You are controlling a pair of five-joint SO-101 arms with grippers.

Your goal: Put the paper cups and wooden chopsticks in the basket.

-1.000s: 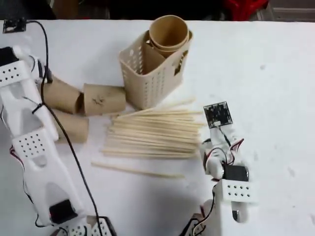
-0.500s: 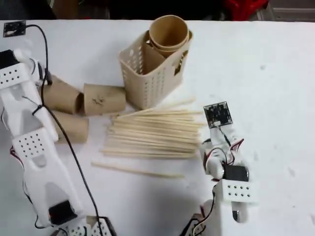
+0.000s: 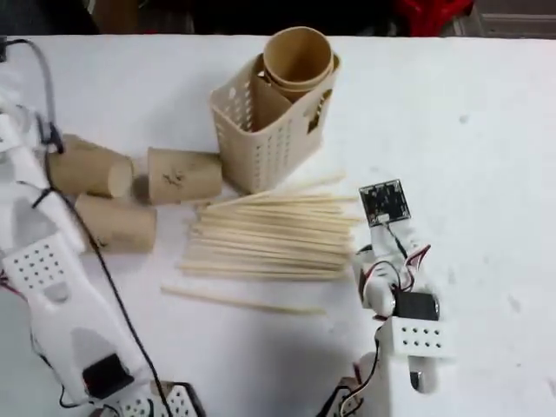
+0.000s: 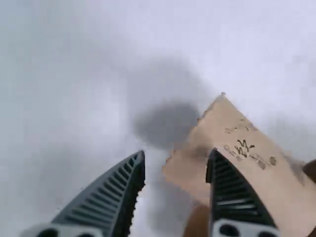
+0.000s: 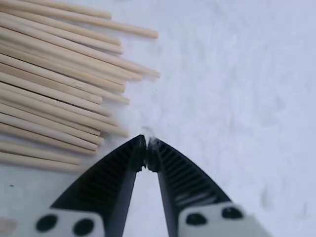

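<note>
A beige slotted basket [image 3: 265, 139] stands at the back with paper cups [image 3: 298, 56] nested in it. Three brown paper cups lie on their sides to its left: one by my left arm [image 3: 87, 169], one with a scribble [image 3: 182, 175], one nearer the front [image 3: 117, 223]. A pile of wooden chopsticks [image 3: 269, 234] lies in front of the basket, with one stray stick [image 3: 243, 300]. My left gripper [image 4: 175, 170] is open, with the end of a scribbled cup [image 4: 237, 138] reaching between its fingers. My right gripper [image 5: 147, 148] is shut on nothing, beside the chopstick ends [image 5: 64, 94].
My left arm [image 3: 52, 278] and its black cable run along the table's left edge. My right arm [image 3: 404, 313] sits at the front right with its camera board [image 3: 385, 201] above it. Bare white tabletop [image 3: 460, 148] spreads to the right of the basket.
My left arm has swung left toward the table's edge. The leftmost cup has shifted left and turned, still partly covered at its left end. The right arm has kept still.
</note>
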